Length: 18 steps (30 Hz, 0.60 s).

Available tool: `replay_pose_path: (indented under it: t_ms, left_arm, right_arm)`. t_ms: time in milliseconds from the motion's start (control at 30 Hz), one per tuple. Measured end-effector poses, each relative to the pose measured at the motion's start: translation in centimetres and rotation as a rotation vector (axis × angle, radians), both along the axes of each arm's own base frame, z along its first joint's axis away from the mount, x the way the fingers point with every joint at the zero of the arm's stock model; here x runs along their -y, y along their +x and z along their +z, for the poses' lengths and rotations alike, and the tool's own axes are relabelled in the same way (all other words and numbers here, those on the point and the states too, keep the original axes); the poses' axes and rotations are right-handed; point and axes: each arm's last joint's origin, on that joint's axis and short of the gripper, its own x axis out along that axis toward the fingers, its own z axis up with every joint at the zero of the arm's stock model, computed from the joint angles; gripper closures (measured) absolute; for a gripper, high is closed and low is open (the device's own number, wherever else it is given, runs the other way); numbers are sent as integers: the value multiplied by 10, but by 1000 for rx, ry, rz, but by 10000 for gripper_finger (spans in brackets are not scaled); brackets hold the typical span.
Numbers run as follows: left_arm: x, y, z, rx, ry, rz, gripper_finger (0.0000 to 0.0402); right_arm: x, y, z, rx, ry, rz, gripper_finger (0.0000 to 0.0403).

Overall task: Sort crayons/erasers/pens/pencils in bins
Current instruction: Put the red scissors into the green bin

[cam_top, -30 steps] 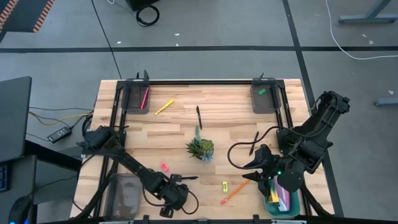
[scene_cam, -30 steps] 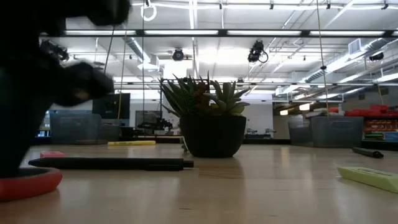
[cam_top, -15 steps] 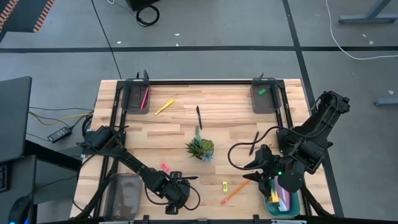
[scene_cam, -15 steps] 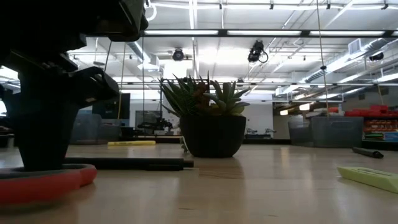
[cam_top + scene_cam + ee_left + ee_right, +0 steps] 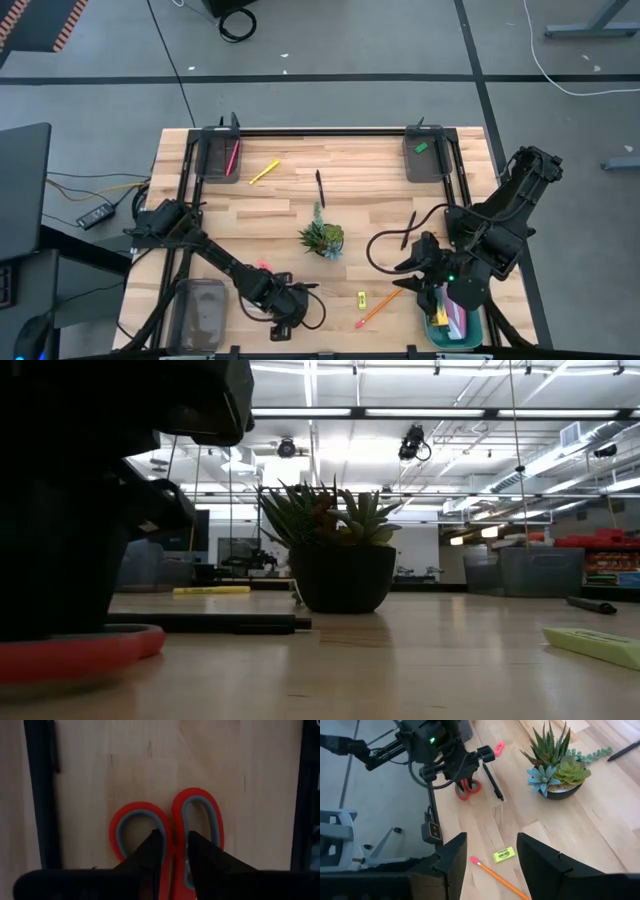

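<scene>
A: In the high view the left gripper (image 5: 285, 312) covers the scissors (image 5: 167, 832), so nothing of them shows from above.

B: The left wrist view cuts the scissors off too: only the red handle loops show, and the blades are out of sight.

A: The low view shows only a red sliver of them under the dark bulk of the arm.

B: The teal bin (image 5: 452, 328) at the near right is partly hidden under the right gripper (image 5: 424, 283).
</scene>
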Motion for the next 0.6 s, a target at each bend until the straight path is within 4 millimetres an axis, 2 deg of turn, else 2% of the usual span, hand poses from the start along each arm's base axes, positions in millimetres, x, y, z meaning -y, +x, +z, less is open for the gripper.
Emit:
replay_pose_path:
  t_ms: [133,333,600]
  left_arm:
    - [-4,2,1,-1,-11,11,324]
    - [-16,5,15,37,-2,81,324]
    - [-43,7,76,187,-83,185,324]
  right_arm:
    - [-2,-3,0,-2,1,12,224]
    - [-7,-8,0,-4,16,26,224]
    - [-12,-14,0,-8,48,28,224]
